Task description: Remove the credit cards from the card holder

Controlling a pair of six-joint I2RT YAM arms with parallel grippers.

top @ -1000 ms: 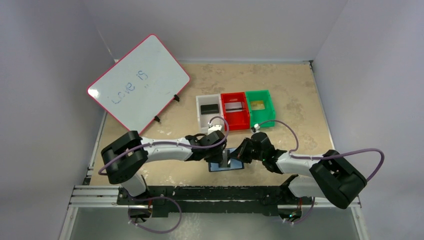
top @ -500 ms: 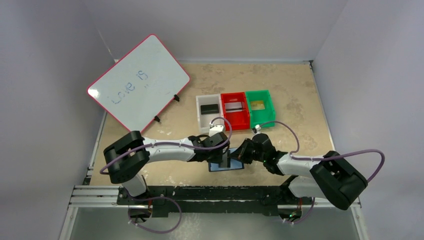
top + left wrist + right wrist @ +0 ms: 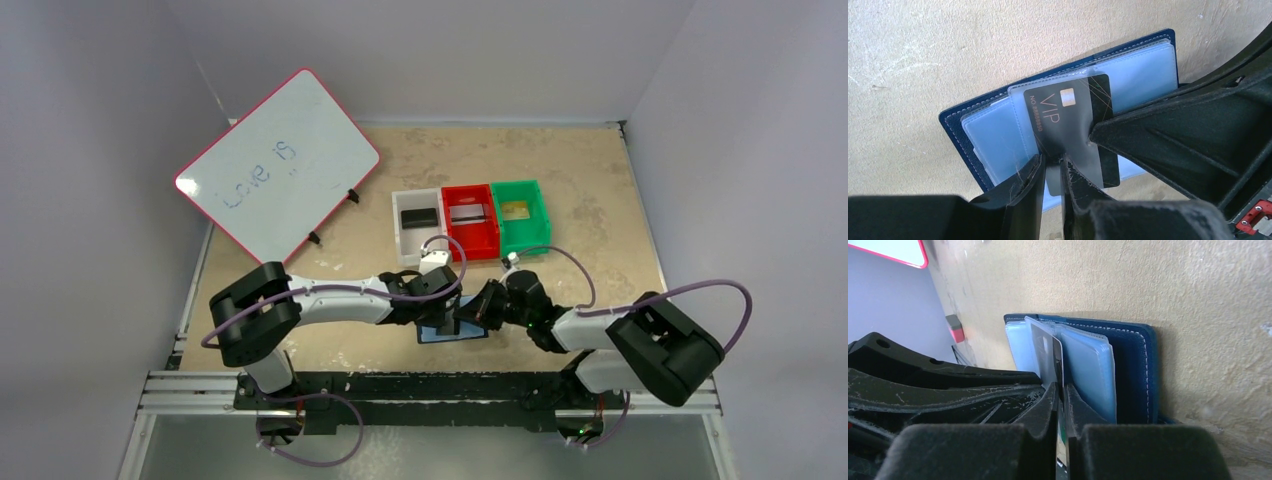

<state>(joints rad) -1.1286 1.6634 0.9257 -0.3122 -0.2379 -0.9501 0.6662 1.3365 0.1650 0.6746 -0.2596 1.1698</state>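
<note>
Both grippers met over the card holder (image 3: 452,331), which lay open and flat on the table (image 3: 580,190) just ahead of the two bases, between the arms. A black VIP card (image 3: 1071,117) stood half out of a clear light-blue sleeve (image 3: 1143,75), its long axis running roughly parallel to the holder's spine. In the left wrist view the left gripper (image 3: 1052,172) had its fingers drawn narrow on the near edge of that sleeve and card, while the right gripper (image 3: 1060,405), seen from its own camera, was pinched thin on the card's opposite edge, the card passing straight between its fingers. Which of the two gripped card and which only plastic could not be told for sure. The left arm reached in low from the left, the right arm low from the right, wrists nearly touching. The pull seemingly needed to go along the card's short axis, away from the pocket mouth. Other cards already lay in the white bin (image 3: 418,222), red bin (image 3: 471,218) and green bin (image 3: 519,213) further back.
</note>
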